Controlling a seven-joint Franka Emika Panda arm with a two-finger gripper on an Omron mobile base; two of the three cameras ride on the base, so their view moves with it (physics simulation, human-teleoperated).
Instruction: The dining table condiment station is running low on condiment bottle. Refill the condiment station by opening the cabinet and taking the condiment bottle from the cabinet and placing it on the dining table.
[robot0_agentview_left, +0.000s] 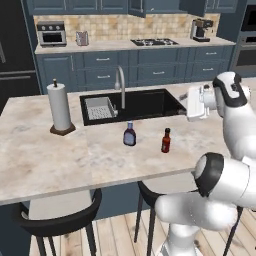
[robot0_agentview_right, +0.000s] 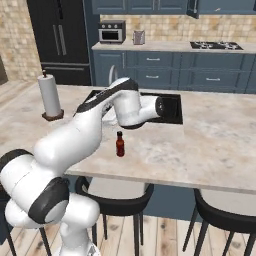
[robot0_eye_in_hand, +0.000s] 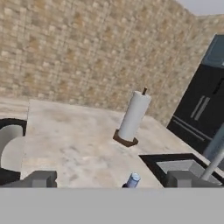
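My claw (robot0_eye_in_hand: 107, 178) open and empty above the desk (robot0_agentview_left: 45, 155), hot-sauce bottle (robot0_agentview_left: 166, 141) upright beside squat pale-capped bottle (robot0_agentview_left: 129, 134)

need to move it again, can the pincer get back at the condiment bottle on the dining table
Probably yes. The condiment bottle stands upright and alone on the dining table, apart from the squat bottle, and the pincer, open, hangs nearby above.

A rendered home kitchen: slate-blue drawer cabinets (robot0_agentview_left: 145, 70) line a tan tiled wall; a gas hob (robot0_agentview_left: 154, 42), toaster oven (robot0_agentview_left: 51, 33) and coffee machine (robot0_agentview_left: 200, 30) sit on the counter; a black sink (robot0_agentview_left: 131, 105) is set in the marbled island (robot0_agentview_left: 45, 160); black stools (robot0_agentview_left: 57, 220) tuck beneath.
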